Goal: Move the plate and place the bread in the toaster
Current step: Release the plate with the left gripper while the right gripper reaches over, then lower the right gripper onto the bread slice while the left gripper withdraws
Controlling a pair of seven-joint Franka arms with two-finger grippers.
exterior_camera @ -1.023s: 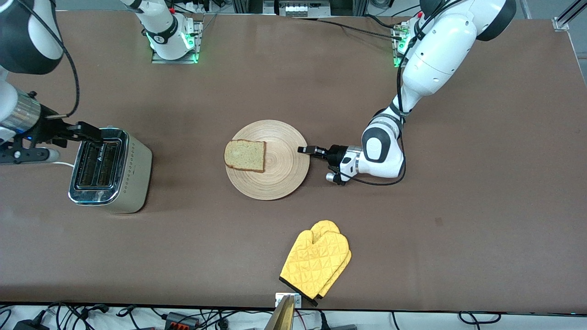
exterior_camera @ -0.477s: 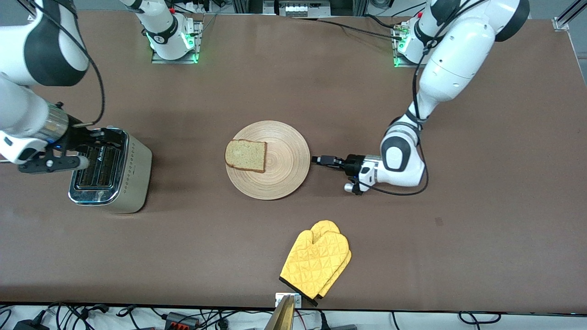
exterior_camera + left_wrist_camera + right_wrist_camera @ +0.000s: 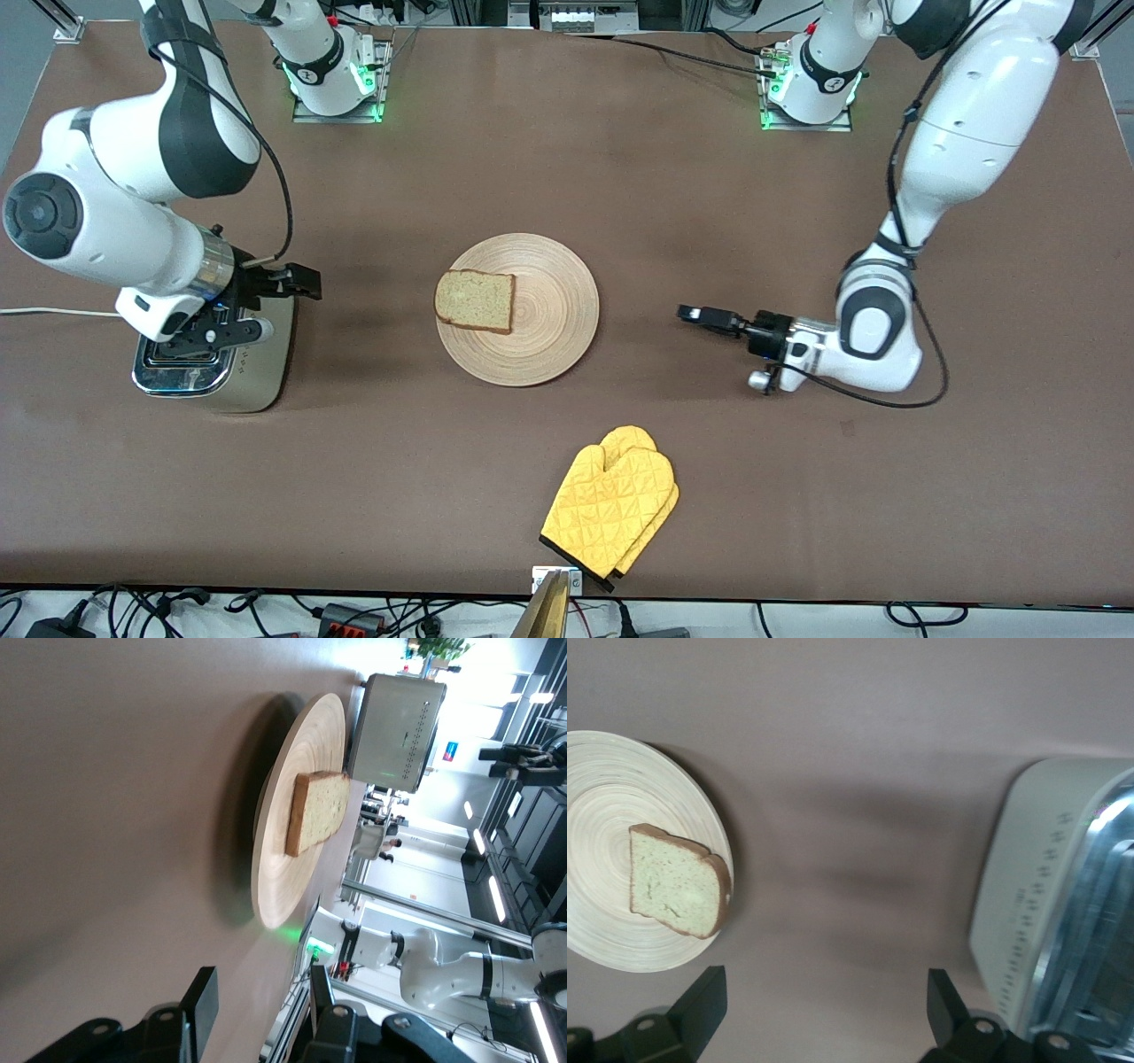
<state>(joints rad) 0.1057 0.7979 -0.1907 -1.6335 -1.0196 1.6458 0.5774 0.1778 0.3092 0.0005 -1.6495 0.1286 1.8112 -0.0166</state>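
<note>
Once withdrawn, left hand (image 3: 695,313) plate-free (image 3: 549,346).

The left arm comes down from its base in a long bend, forearm folded low, wrist lying nearly level. The left gripper (image 3: 694,313) sits low over the tabletop, pointing toward the right arm's end, its fingers (image 3: 202,999) partly apart and holding nothing. The right arm loops out from its base, elbow raised, wrist turned downward. The right gripper (image 3: 297,282) hangs in the air with its fingers (image 3: 704,1001) spread wide and empty.
</note>
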